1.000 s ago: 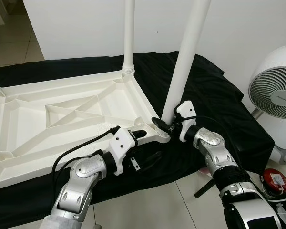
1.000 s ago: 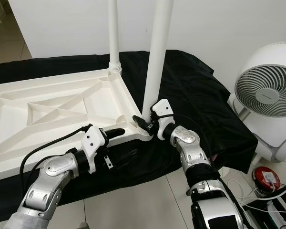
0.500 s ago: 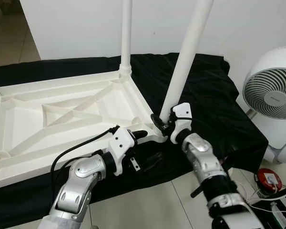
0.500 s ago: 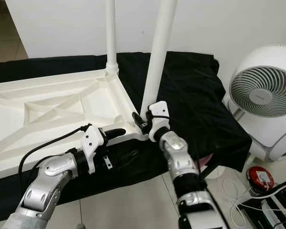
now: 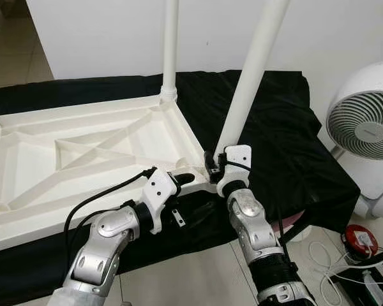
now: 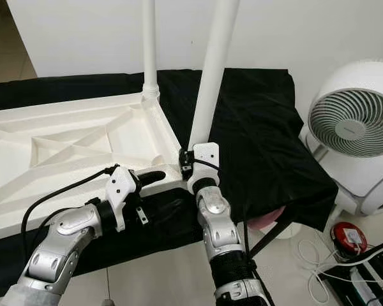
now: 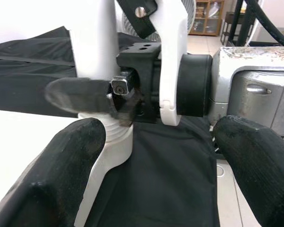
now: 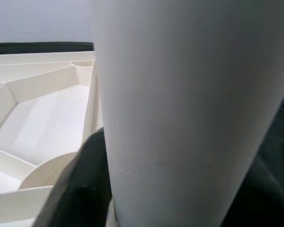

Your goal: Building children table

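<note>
A white children's table top lies upside down on a black cloth. One white leg stands upright in its far corner. A second leg stands slightly tilted in the near right corner. My right gripper is shut on the base of this near leg, and one of its black fingers crosses the leg. The leg is very close in the right wrist view. My left gripper rests open at the table's near edge just left of that corner, its fingers wide apart.
A white fan stands on the floor to the right. A red object and cables lie beside it. The cloth hangs over the front edge onto tiled floor. A white wall stands close behind.
My right forearm has swung from the right round to the front while the gripper stays at the leg's base. The left gripper has kept its place.
</note>
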You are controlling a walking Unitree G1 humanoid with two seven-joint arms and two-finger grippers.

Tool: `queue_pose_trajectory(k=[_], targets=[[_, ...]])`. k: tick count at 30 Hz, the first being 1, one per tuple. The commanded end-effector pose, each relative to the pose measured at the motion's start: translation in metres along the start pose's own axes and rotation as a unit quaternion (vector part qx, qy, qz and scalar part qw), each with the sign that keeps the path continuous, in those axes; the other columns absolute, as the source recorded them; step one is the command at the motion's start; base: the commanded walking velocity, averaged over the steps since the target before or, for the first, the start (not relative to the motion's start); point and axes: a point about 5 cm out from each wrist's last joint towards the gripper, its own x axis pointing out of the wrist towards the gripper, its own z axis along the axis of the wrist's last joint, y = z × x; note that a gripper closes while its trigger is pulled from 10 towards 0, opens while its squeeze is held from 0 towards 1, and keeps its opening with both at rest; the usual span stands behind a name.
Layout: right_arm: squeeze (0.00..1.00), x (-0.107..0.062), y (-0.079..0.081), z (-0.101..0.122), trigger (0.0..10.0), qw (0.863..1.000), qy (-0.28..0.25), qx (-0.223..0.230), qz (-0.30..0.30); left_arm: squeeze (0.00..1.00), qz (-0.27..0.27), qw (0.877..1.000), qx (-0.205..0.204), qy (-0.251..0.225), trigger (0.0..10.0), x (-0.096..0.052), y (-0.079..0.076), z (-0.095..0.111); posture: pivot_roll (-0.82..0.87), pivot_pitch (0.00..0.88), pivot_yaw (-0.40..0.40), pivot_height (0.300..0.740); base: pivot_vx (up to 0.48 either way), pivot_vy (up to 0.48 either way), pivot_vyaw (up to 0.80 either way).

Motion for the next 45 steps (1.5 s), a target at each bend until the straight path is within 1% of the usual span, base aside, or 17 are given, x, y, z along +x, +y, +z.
queue_pose_trajectory(k=[1, 5, 7, 8, 9, 10, 13, 17, 18, 20, 26, 28, 29, 31, 43, 44, 45], targets=[[1.00, -0.002, -0.006, -0.004, 10.0, 1.000, 0.011, 0.006, -0.011, 0.00, 0.006, 1.000, 0.001, -0.002, 10.0, 0.000, -0.001, 0.002, 0.00, 0.000, -0.077, 0.740, 0.000, 0.000, 0.00], [1.00, -0.002, -0.009, -0.002, 10.0, 1.000, 0.007, 0.009, -0.005, 0.00, 0.007, 1.000, 0.002, -0.001, 10.0, 0.000, 0.000, 0.003, 0.00, 0.000, -0.081, 0.740, 0.000, 0.000, 0.00], [1.00, -0.001, -0.012, 0.000, 10.0, 1.000, 0.006, 0.006, 0.029, 0.00, 0.008, 1.000, 0.004, -0.001, 10.0, 0.000, 0.001, 0.003, 0.00, 0.000, -0.082, 0.740, 0.000, 0.000, 0.00], [0.07, -0.001, -0.013, 0.000, 10.0, 0.999, 0.010, 0.003, 0.046, 0.00, 0.008, 1.000, 0.004, -0.001, 10.0, 0.000, 0.001, 0.003, 0.00, 0.000, -0.081, 0.740, 0.000, 0.000, 0.00], [0.07, -0.001, -0.013, 0.000, 10.0, 0.999, 0.010, 0.003, 0.046, 0.00, 0.008, 1.000, 0.004, -0.001, 10.0, 0.000, 0.001, 0.003, 0.00, 0.000, -0.081, 0.740, 0.000, 0.000, 0.00], [0.00, -0.001, -0.013, 0.000, 10.0, 0.998, 0.012, -0.001, 0.069, 0.00, 0.008, 1.000, 0.004, -0.001, 10.0, 0.000, 0.001, 0.003, 0.00, 0.000, -0.081, 0.740, 0.000, 0.000, 0.00], [0.00, -0.001, -0.013, 0.000, 10.0, 0.998, 0.012, -0.001, 0.069, 0.00, 0.008, 1.000, 0.004, -0.001, 10.0, 0.000, 0.001, 0.003, 0.00, 0.000, -0.081, 0.740, 0.000, 0.000, 0.00], [0.00, -0.004, -0.016, 0.000, 10.0, 0.988, 0.017, -0.020, 0.155, 0.00, 0.009, 1.000, 0.004, 0.001, 10.0, -0.001, 0.001, 0.003, 0.00, 0.000, -0.076, 0.740, 0.000, 0.000, 0.00], [0.00, -0.004, -0.016, 0.000, 10.0, 0.988, 0.017, -0.020, 0.155, 0.00, 0.009, 1.000, 0.004, 0.001, 10.0, -0.001, 0.001, 0.003, 0.00, 0.000, -0.076, 0.740, 0.000, 0.000, 0.00], [0.00, -0.005, -0.019, 0.002, 10.0, 0.978, 0.013, -0.038, 0.205, 0.00, 0.008, 1.000, 0.003, 0.001, 10.0, -0.001, 0.001, 0.003, 0.00, 0.000, -0.070, 0.740, 0.000, 0.000, 0.00], [0.00, -0.003, -0.025, 0.006, 10.0, 0.968, 0.012, -0.058, 0.246, 0.00, 0.007, 1.000, 0.003, 0.002, 10.0, -0.001, 0.002, 0.004, 0.01, 0.000, -0.065, 0.740, 0.000, 0.000, 0.00], [0.00, -0.002, -0.030, 0.010, 10.0, 0.952, 0.016, -0.073, 0.297, 0.00, 0.005, 1.000, 0.003, 0.002, 10.0, -0.001, 0.002, 0.005, 0.01, 0.000, -0.060, 0.740, 0.000, 0.000, 0.00], [0.00, -0.002, -0.030, 0.010, 10.0, 0.952, 0.016, -0.073, 0.297, 0.00, 0.005, 1.000, 0.003, 0.002, 10.0, -0.001, 0.002, 0.005, 0.01, 0.000, -0.060, 0.740, 0.000, 0.000, 0.00], [0.00, 0.002, -0.034, 0.013, 10.0, 0.940, 0.020, -0.089, 0.329, 0.00, 0.002, 1.000, 0.004, 0.001, 10.0, 0.000, 0.002, 0.005, 0.01, 0.000, -0.059, 0.740, 0.000, 0.000, 0.00], [0.00, 0.010, -0.041, 0.002, 10.0, 0.922, 0.050, -0.116, 0.365, 0.00, -0.003, 1.000, 0.004, 0.001, 10.0, 0.001, 0.003, 0.006, 0.01, 0.000, -0.051, 0.740, 0.000, 0.000, 0.00], [0.00, 0.012, -0.041, -0.005, 8.5, 0.920, 0.064, -0.116, 0.370, 0.00, -0.006, 1.000, 0.003, 0.001, 10.0, 0.001, 0.002, 0.007, 0.01, 0.000, -0.049, 0.740, 0.000, 0.000, 0.00], [0.00, 0.012, -0.041, -0.005, 8.5, 0.920, 0.064, -0.116, 0.370, 0.00, -0.006, 1.000, 0.003, 0.001, 10.0, 0.001, 0.002, 0.007, 0.01, 0.000, -0.049, 0.740, 0.000, 0.000, 0.00]])
